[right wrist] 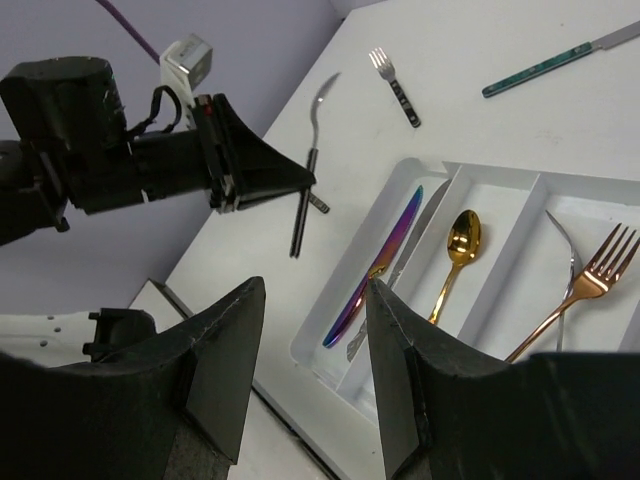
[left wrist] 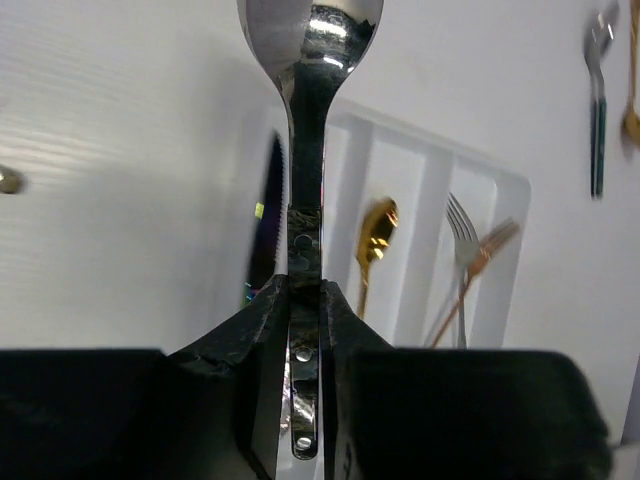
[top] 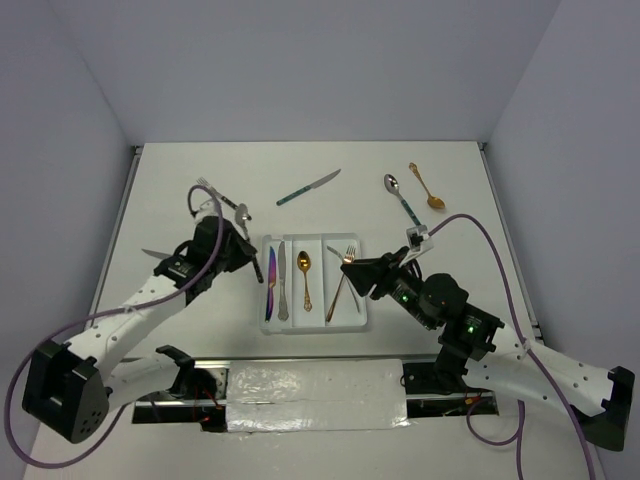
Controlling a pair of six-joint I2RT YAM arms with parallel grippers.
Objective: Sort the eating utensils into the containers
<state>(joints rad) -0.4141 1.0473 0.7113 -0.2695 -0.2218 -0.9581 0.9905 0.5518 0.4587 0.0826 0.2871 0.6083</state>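
A white surface (top: pixel 450 200) fills the overhead view, with two black-and-white arms reaching in from its near edge. Between them lies a white tray (top: pixel 313 238) with three long compartments. The left arm (top: pixel 140 305) angles toward the tray's left side. The left jaws pinch the dark handle of a silver spoon (left wrist: pixel 305 190) about midway along, its bowl pointing away from the arm. The spoon appears lifted off the surface, just left of the tray. The right arm (top: pixel 470 335) hovers by the tray's right side, the right jaws spread and holding nothing. In the tray, the left compartment holds an iridescent purple knife (top: pixel 271 283) and a silver knife (top: pixel 283 282). The middle one holds a gold spoon (top: pixel 305 268), and the right one a copper fork (top: pixel 341 282) crossing a silver fork (left wrist: pixel 458 225). Loose toward the far side lie a teal-handled knife (top: pixel 308 187), a dark-handled fork (top: pixel 208 190), a teal-handled spoon (top: pixel 398 193) and a second gold spoon (top: pixel 428 188). The held spoon is likely stiff, light and slick. A narrow pinch on polished metal could let it swivel, so a hold on the flat of the handle near its balance point seems safest.
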